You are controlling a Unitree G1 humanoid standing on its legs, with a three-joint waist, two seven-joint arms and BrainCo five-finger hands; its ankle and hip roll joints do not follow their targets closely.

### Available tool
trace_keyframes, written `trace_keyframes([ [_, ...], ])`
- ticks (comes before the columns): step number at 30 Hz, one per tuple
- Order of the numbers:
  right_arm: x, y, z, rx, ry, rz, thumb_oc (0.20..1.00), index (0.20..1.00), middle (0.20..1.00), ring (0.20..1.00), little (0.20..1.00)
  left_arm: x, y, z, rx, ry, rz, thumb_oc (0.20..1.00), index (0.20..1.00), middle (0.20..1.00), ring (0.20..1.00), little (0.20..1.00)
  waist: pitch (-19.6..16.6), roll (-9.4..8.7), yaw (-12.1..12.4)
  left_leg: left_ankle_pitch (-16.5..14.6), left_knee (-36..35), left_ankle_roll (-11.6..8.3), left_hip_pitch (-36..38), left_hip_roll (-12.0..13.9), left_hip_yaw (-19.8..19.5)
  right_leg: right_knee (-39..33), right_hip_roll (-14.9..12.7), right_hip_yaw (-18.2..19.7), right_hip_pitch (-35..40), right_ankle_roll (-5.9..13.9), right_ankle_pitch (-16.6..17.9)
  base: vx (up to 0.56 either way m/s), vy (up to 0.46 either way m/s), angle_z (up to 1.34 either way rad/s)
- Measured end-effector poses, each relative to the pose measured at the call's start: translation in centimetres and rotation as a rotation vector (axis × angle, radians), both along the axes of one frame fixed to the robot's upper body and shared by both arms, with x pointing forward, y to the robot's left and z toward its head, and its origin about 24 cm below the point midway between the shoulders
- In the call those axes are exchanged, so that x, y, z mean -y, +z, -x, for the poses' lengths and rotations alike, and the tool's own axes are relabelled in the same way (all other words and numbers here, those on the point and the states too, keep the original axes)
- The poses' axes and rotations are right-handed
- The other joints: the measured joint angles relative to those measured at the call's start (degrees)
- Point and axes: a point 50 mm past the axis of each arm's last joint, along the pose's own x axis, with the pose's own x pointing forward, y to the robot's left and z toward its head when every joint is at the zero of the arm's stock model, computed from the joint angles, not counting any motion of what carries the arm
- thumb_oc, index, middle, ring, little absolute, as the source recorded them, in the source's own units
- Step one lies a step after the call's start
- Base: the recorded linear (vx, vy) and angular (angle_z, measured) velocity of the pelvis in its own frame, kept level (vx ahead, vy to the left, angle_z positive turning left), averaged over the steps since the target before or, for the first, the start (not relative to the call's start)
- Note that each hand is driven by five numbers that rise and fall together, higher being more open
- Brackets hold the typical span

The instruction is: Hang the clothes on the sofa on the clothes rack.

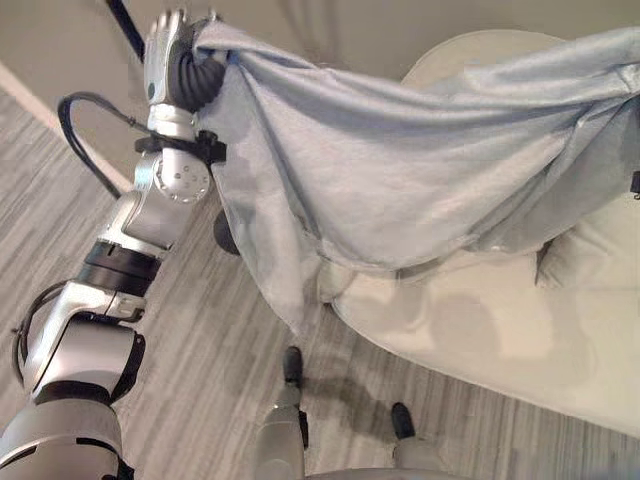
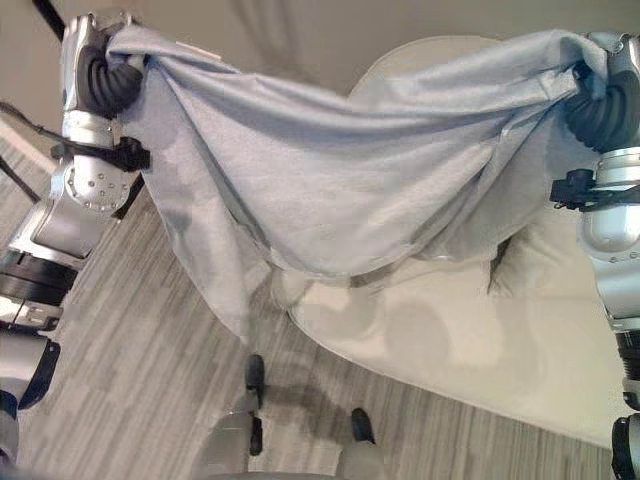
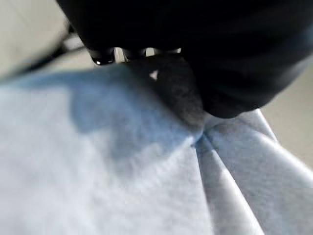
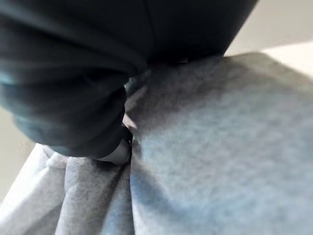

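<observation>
Right eye view — left hand (image 2: 88, 55), right hand (image 2: 612, 75) clutching grey garment (image 2: 340, 170) — above sofa (image 2: 450, 330)

Looking down through the head camera, I saw a wood-look plank floor (image 1: 200, 350) in grey tones, its boards running diagonally across the view. A pale band (image 1: 40, 110) ran along where that floor met a plain beige wall (image 1: 60, 40) at the upper left. A thin dark rod (image 1: 125, 25) leaned across that wall near the top. A small dark round object (image 1: 226, 238) sat on the floor; I could not tell what it was.
</observation>
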Motion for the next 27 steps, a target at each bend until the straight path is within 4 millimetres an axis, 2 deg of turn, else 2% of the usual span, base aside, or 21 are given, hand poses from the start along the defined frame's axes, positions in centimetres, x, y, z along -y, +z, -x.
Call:
trace_keyframes([
  [1, -0.1, 1.0, 0.3, 0.027, -0.004, 0.023, 0.2, 0.2, 0.2, 0.2, 0.2, 0.0, 0.9, 0.3, 0.029, 0.002, -0.005, 0.2, 0.2, 0.2, 0.2, 0.2, -0.2, 0.09, -0.5, -1.8, -0.2, 2.42, 0.3, -1.7, 0.7, 0.4, 1.4, -3.3, 1.6, 1.72, 1.4, 0.09, 0.435, -0.59],
  [2, 0.1, 1.5, 0.5, 0.038, -0.016, 0.041, 0.2, 0.2, 0.2, 0.2, 0.2, 0.0, 1.0, 0.5, 0.038, -0.001, -0.001, 0.2, 0.2, 0.2, 0.2, 0.2, -0.5, -0.2, -0.4, -1.8, -1.2, 2.53, 1.0, -2.4, 1.0, 1.1, 2.5, -4.6, 2.0, 1.88, -0.3, 0.06, 0.305, -0.35],
  [4, 0.2, 2.1, 0.8, 0.063, -0.018, 0.041, 0.2, 0.2, 0.2, 0.2, 0.2, -0.2, 0.9, 0.5, 0.037, 0.002, 0.003, 0.2, 0.2, 0.2, 0.2, 0.2, -0.7, -0.38, -0.2, -1.9, -1.0, 2.72, 1.3, -3.6, 0.9, -2.0, 4.6, -5.1, 3.9, 0.95, -1.2, 0.06, 0.256, -0.13],
  [5, 0.3, 2.1, 0.9, 0.065, -0.021, 0.039, 0.2, 0.2, 0.2, 0.2, 0.2, -0.3, 0.9, 0.6, 0.038, 0.004, 0.006, 0.2, 0.2, 0.2, 0.2, 0.2, -0.7, -0.39, 0.0, -2.2, -1.1, 3.11, 1.5, -4.0, 0.9, -2.5, 6.2, -5.4, 4.3, 1.91, -2.7, 0.07, 0.277, -0.01],
  [6, 0.4, 2.1, 0.8, 0.062, -0.024, 0.038, 0.2, 0.2, 0.2, 0.2, 0.2, -0.3, 1.0, 0.6, 0.04, 0.006, 0.01, 0.2, 0.2, 0.2, 0.2, 0.2, -0.7, -0.39, 0.1, -2.3, -1.1, 3.18, 1.5, -4.0, 1.0, -2.5, 7.6, -5.5, 4.2, 2.04, -4.0, 0.05, 0.195, 0.0],
  [7, 0.6, 1.9, 0.8, 0.056, -0.03, 0.034, 0.2, 0.2, 0.2, 0.2, 0.2, -0.4, 0.8, 0.6, 0.035, 0.005, 0.022, 0.2, 0.2, 0.2, 0.2, 0.2, -0.7, -0.39, -0.1, -2.3, -1.0, 3.27, 1.7, -4.2, 0.7, -2.5, 9.5, -4.1, 4.0, 2.05, -5.9, 0.05, 0.182, 0.17],
  [8, 1.0, 1.6, 1.0, 0.05, -0.041, 0.026, 0.2, 0.2, 0.2, 0.2, 0.2, -0.5, 0.2, 0.5, 0.024, -0.003, 0.051, 0.2, 0.2, 0.2, 0.2, 0.2, -0.6, -0.38, -0.4, -2.4, -0.9, 3.43, 2.0, -4.6, -0.2, -2.5, 12.6, -0.3, 3.9, 1.89, -9.0, 0.02, 0.067, 0.3],
  [9, 1.2, 1.2, 1.0, 0.036, -0.048, 0.023, 0.2, 0.2, 0.2, 0.2, 0.2, -0.7, -0.7, 0.2, -0.006, 0.006, 0.065, 0.2, 0.2, 0.2, 0.2, 0.2, -0.6, -0.57, -0.3, -2.4, -0.9, 3.44, 2.7, -5.1, -0.4, -2.5, 13.8, 1.2, 3.7, -0.79, -10.3, 0.02, 0.068, 0.22],
  [10, 1.2, 1.2, 1.0, 0.034, -0.047, 0.022, 0.2, 0.2, 0.2, 0.2, 0.2, -1.0, -1.4, 0.1, -0.038, 0.018, 0.064, 0.2, 0.2, 0.2, 0.2, 0.2, -0.6, -0.62, 0.6, -2.5, -0.9, 3.46, 3.2, -5.5, 0.4, -2.3, 14.4, 1.4, 3.4, -2.32, -10.3, 0.02, 0.031, 0.03],
  [11, 1.2, 1.1, 1.0, 0.033, -0.048, 0.021, 0.2, 0.2, 0.2, 0.2, 0.2, -1.1, -1.7, 0.0, -0.05, 0.021, 0.065, 0.2, 0.2, 0.2, 0.2, 0.2, -0.6, -0.6, 1.0, -2.5, -0.8, 3.46, 3.4, -5.7, 0.8, -1.9, 14.3, 1.6, 3.9, -3.28, -10.3, 0.0, 0.0, 0.0],
  [12, 1.2, 0.5, 0.8, 0.015, -0.044, 0.007, 0.2, 0.2, 0.2, 0.2, 0.2, -1.0, -1.9, 0.0, -0.057, 0.013, 0.08, 0.2, 0.2, 0.2, 0.2, 0.2, -0.6, -0.63, 1.1, -2.5, -0.8, 3.42, 4.4, -5.6, 0.5, -2.1, 14.6, 1.4, 5.3, -3.52, -10.5, 0.03, 0.026, 0.14],
  [15, 1.1, 0.4, 0.7, 0.013, -0.036, 0.001, 0.2, 0.2, 0.2, 0.2, 0.2, -0.9, -1.8, 0.0, -0.059, 0.009, 0.075, 0.2, 0.2, 0.2, 0.2, 0.2, -0.6, -0.74, 1.4, -2.4, -0.8, 3.27, 5.2, -5.2, 0.0, -1.9, 15.4, 1.4, 6.1, -3.59, -10.6, 0.07, 0.044, 0.15],
  [16, 1.1, 0.3, 0.6, 0.005, -0.035, 0.0, 0.2, 0.2, 0.2, 0.2, 0.2, -0.7, -1.9, 0.1, -0.059, -0.001, 0.072, 0.2, 0.2, 0.2, 0.2, 0.2, -0.6, -0.73, 1.2, -2.4, -0.8, 3.07, 6.2, -5.1, -1.1, -0.5, 16.0, 1.4, 6.7, -5.22, -11.7, 0.09, 0.067, 0.22],
  [21, 1.6, -0.3, 0.7, -0.021, -0.05, -0.006, 0.2, 0.2, 0.2, 0.2, 0.2, -0.4, -2.7, 0.5, -0.07, -0.022, 0.065, 0.2, 0.2, 0.2, 0.2, 0.2, -0.5, -0.57, 0.8, -1.7, -0.6, 2.02, 7.4, -5.1, -3.5, 0.5, 16.6, -1.5, 8.9, -7.83, -13.2, 0.0, 0.098, 0.33],
  [23, 1.7, -0.3, 0.8, -0.02, -0.055, -0.009, 0.2, 0.2, 0.2, 0.2, 0.2, -0.4, -2.7, 0.5, -0.071, -0.022, 0.065, 0.2, 0.2, 0.2, 0.2, 0.2, -0.5, -0.2, 0.9, -1.4, -0.8, 1.26, 7.0, -4.9, -4.0, 0.4, 16.7, -2.1, 8.7, -8.21, -13.0, 0.04, 0.134, 0.19],
  [24, 1.8, -0.3, 0.8, -0.02, -0.056, -0.008, 0.2, 0.2, 0.2, 0.2, 0.2, -0.4, -2.8, 0.4, -0.073, -0.022, 0.064, 0.2, 0.2, 0.2, 0.2, 0.2, -0.5, -0.03, 0.8, -1.6, -0.7, 0.58, 6.5, -4.8, -4.4, 0.3, 16.6, -2.8, 8.6, -8.95, -12.6, 0.07, 0.175, 0.21],
  [25, 2.0, -0.3, 1.0, -0.022, -0.065, -0.001, 0.2, 0.2, 0.2, 0.2, 0.2, -0.3, -2.8, 0.4, -0.074, -0.026, 0.061, 0.2, 0.2, 0.2, 0.2, 0.2, -0.5, 0.02, 0.5, -3.3, 0.2, -3.32, 5.1, -4.7, -4.5, 0.0, 16.2, -3.7, 8.0, -10.8, -11.6, 0.11, 0.192, 0.37],
  [26, 2.3, -0.4, 1.3, -0.019, -0.074, -0.006, 0.2, 0.2, 0.2, 0.2, 0.2, -0.4, -2.3, 0.3, -0.063, -0.02, 0.059, 0.2, 0.2, 0.2, 0.2, 0.2, -0.3, -2.58, -0.4, -7.2, 7.4, -4.03, -0.4, -2.8, 0.5, -1.4, 13.0, -5.1, 7.0, -14.36, -10.5, 0.19, 0.315, 0.49],
  [27, 2.4, -0.3, 1.3, -0.013, -0.08, -0.01, 0.2, 0.2, 0.2, 0.2, 0.2, -0.5, -2.1, 0.2, -0.06, -0.014, 0.063, 0.2, 0.2, 0.2, 0.2, 0.2, -0.1, -2.96, -0.9, -7.8, 10.1, -5.09, -2.7, -0.4, 1.3, -1.5, 12.3, -5.9, 6.3, -14.35, -10.5, 0.16, 0.25, 0.5],
])
